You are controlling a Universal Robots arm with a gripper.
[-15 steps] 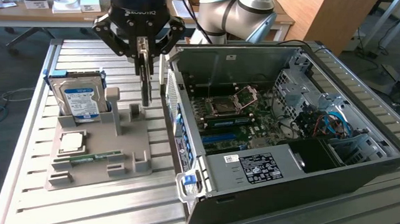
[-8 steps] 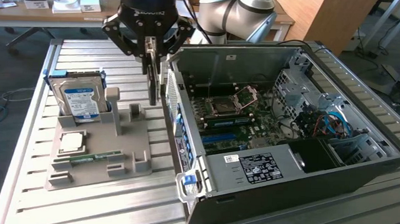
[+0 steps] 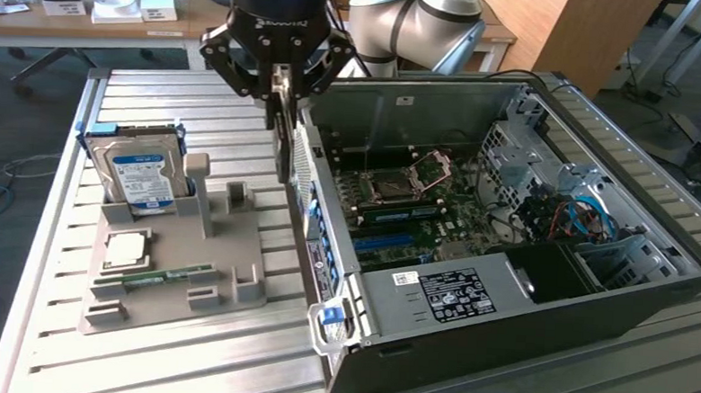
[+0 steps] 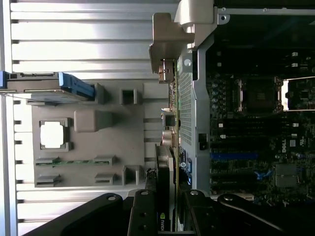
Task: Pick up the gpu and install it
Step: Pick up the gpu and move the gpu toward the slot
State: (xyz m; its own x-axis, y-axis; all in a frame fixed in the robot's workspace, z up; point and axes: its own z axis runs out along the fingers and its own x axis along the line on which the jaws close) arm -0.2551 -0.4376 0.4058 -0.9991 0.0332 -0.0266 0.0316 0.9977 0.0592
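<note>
Nearest me on the slatted metal tabletop sits the grey parts holder, with a narrow green RAM stick lying in its front slot and a square processor just behind it. Further back on the same holder, the blue-labelled hard drive stands upright.

On the exterior view's right of the holder lies the open computer case, with its power supply at the near end and the motherboard beyond it.

Above the gap between holder and case hangs my end effector, its fingers partly closed and pinching the gpu. The card is off the tabletop, held on edge and hanging straight down, just beside the case's perforated wall. I cannot tell whether it touches that wall. In the wrist view the gpu runs edge-on away from the end effector, with its silver bracket at the far end.
</note>
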